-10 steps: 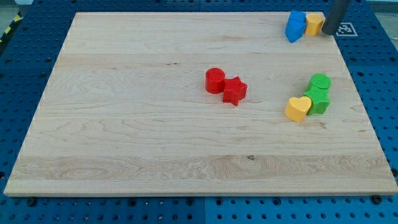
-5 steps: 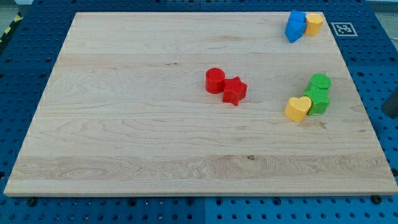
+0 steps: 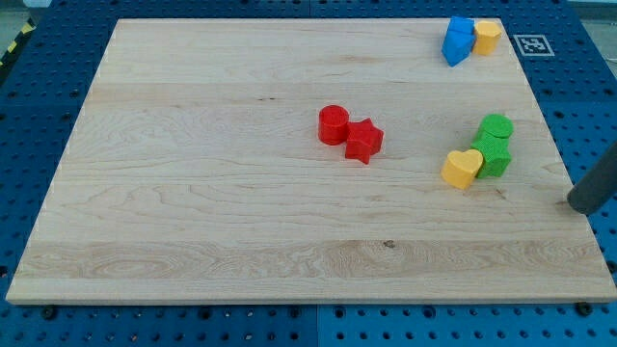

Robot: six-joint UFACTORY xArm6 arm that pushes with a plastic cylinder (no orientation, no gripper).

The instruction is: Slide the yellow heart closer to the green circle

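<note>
In the camera view, you are seeing my tip [image 3: 581, 205] sitting at the tabletop's [image 3: 193, 193] right edge, well apart from the yellow heart [image 3: 462, 168]. The heart is touching a green block [image 3: 494, 155] just below the green circle [image 3: 496, 126]. No jaws exist; nothing is being held.

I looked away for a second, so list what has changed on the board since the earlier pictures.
Only my tip moved: from the view's top right corner, beside the yellow block, down the right side; it now sits right of the yellow heart, apart from it. No block moved; the heart is still touching the green blocks.
</note>
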